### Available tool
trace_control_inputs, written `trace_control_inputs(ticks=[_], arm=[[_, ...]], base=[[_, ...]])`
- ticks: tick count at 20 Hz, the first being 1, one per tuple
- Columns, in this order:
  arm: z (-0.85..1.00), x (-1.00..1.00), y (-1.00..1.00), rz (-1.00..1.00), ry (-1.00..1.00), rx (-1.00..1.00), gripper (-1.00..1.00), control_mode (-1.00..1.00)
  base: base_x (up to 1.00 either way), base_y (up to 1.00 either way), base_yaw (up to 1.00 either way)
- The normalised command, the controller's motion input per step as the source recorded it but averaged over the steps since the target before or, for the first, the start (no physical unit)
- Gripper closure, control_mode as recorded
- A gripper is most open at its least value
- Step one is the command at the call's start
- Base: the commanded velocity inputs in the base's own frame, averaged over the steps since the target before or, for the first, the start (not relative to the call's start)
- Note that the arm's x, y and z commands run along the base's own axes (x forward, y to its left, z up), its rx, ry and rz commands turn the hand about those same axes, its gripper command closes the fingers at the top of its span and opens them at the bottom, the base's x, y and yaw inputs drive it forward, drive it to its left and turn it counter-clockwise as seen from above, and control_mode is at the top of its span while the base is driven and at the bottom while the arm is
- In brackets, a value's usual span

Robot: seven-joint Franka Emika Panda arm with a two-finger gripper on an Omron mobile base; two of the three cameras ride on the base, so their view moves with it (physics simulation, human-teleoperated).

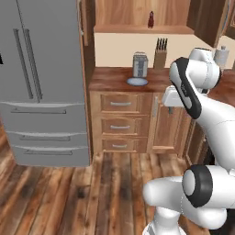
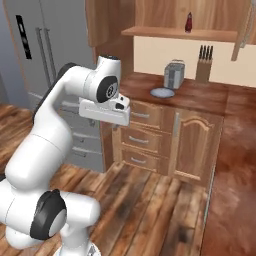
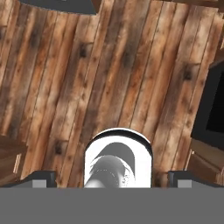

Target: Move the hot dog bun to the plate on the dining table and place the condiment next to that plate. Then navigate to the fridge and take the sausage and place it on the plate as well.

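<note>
Two closed doors with long vertical handles front the fridge [image 1: 43,69], and I can see its three drawers below them; its left side and top are cut off in my left base view. Beside it stands a wooden cabinet [image 1: 121,121] with three drawers and a door, topped by a reddish-brown counter [image 1: 110,79]. On that counter I make out a toaster [image 1: 140,64] with a small blue-grey plate [image 1: 137,81] just in front of it, and a knife block [image 1: 160,55] against the wall. Up on the shelf [image 1: 142,29] sits the condiment [image 1: 150,19], a small dark red bottle, too small for me to read any detail. My arm's hand [image 2: 106,112] hangs in front of the cabinet, pointing down at the plank floor [image 3: 109,65]. From the hand camera I see the gripper [image 3: 112,179] spread wide, with only the two dark fingertips [image 3: 41,178] poking up at the bottom edge, and nothing between them. A dark object at the right edge of that view is cut off and I cannot identify it.
</note>
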Motion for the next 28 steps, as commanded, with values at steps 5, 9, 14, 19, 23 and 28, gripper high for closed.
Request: trace_control_inputs(ticks=[5, 9, 14, 19, 23, 28], arm=[[0.0, 0.0, 0.0, 0.0, 0.0, 0.0, -1.0, 1.0], [0.0, 0.0, 0.0, 0.0, 0.0, 0.0, -1.0, 1.0], [0.0, 0.0, 0.0, 0.0, 0.0, 0.0, -1.0, 1.0], [0.0, 0.0, 0.0, 0.0, 0.0, 0.0, -1.0, 1.0], [0.0, 0.0, 0.0, 0.0, 0.0, 0.0, -1.0, 1.0], [0.0, 0.0, 0.0, 0.0, 0.0, 0.0, -1.0, 1.0]], base=[[1.0, -0.27, 0.08], [1.0, -0.42, 0.15], [1.0, -0.49, 0.19], [1.0, -0.48, 0.08], [0.98, -0.36, -0.07], [0.46, -0.14, -0.12]])
